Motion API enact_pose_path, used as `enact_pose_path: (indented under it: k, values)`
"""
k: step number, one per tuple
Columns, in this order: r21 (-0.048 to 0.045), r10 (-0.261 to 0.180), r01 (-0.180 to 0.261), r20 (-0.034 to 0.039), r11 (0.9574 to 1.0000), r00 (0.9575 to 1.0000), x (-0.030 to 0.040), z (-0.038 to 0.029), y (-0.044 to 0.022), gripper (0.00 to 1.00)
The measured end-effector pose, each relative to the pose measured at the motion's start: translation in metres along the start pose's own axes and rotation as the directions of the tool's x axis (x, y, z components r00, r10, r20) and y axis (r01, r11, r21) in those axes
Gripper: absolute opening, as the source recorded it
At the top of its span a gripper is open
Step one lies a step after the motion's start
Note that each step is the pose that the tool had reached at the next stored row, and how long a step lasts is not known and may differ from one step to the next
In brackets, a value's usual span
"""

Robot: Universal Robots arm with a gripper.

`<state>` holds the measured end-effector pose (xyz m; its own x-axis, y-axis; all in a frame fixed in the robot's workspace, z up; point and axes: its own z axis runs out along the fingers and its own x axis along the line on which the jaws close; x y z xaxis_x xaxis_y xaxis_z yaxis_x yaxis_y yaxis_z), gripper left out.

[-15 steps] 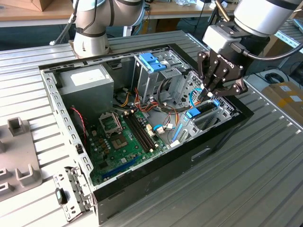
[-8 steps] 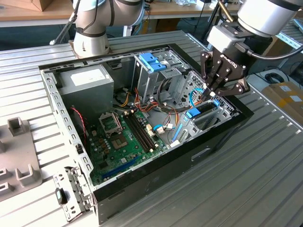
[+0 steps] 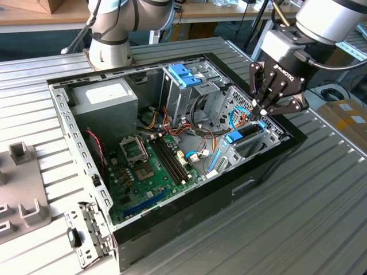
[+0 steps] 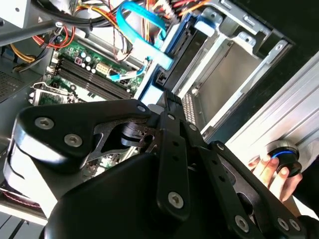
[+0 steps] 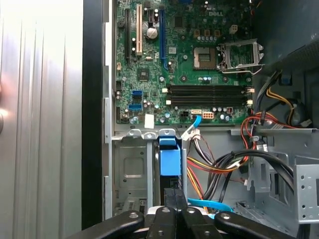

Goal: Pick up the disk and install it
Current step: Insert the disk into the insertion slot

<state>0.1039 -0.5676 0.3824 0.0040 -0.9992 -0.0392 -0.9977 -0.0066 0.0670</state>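
On the exterior view's left, grey fixture blocks (image 3: 23,189) rest on the ribbed metal table (image 3: 321,217), and a loose perforated bracket (image 3: 86,232) lies near the front corner of the open computer case (image 3: 172,220). Inside the case, the power supply (image 3: 106,97) occupies the far left corner, the motherboard (image 3: 152,166) covers the floor, and a blue-topped drive cage (image 3: 186,80) stands near the far wall. At the case's right end, the disk (image 3: 243,134) sits on edge in the lower drive bay (image 3: 258,143), its light-blue carrier frame showing; its long axis runs along the bay, toward the case's right wall. The gripper (image 3: 259,112) is directly above the disk, fingertips at its upper edge. In the first wrist view the fingers (image 5: 172,199) are drawn together over the blue frame (image 5: 169,159), fully shut. Bay walls flank the disk closely; cables (image 5: 224,164) crowd one side. In the second wrist view a hand (image 4: 271,169) rests on a knob (image 4: 284,154) outside the case.
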Motion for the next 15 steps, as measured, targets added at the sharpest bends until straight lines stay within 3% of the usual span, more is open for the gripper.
enact_pose_path:
  k: [4,8,9,10,15]
  values:
    - [-0.0064,0.0,0.0,0.0,1.0,1.0,0.0013,-0.0004,-0.0096,0.1]
    - [-0.0159,0.001,-0.001,0.0001,0.9999,1.0,0.0022,-0.0009,-0.0235,0.1]
    - [-0.0183,0.001,-0.001,0.0,0.9998,1.0,0.0023,-0.001,-0.0274,0.1]
    - [-0.023,0.001,-0.001,0.0001,0.9997,1.0,0.0025,-0.0013,-0.0353,0.1]
    - [-0.0296,0.001,-0.001,0.0002,0.9996,1.0,0.0026,-0.0018,-0.0477,0.1]
